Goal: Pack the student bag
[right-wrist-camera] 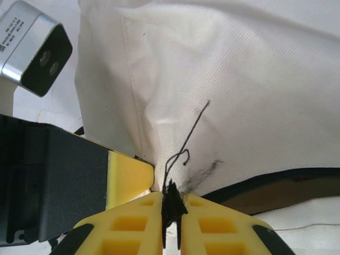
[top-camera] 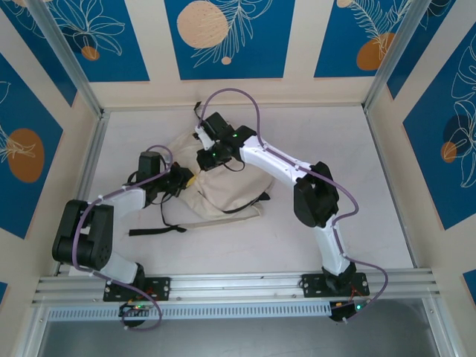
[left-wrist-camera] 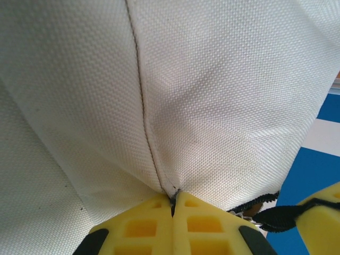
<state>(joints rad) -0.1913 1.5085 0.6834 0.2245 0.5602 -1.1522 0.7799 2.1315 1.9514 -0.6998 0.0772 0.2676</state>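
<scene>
The student bag, cream fabric with black straps, lies crumpled in the middle of the white table. My left gripper is at its left edge. In the left wrist view that gripper is shut, pinching a stitched seam of the bag's cloth. My right gripper is at the bag's upper left, close to the left one. In the right wrist view it is shut on a frayed black tab of the bag, beside the black zipper trim. A loose black thread curls up from the tab.
A black strap trails from the bag toward the near left. The left arm's wrist camera and one yellow finger sit right beside my right gripper. Metal posts and patterned walls enclose the table; a rail runs along the near edge.
</scene>
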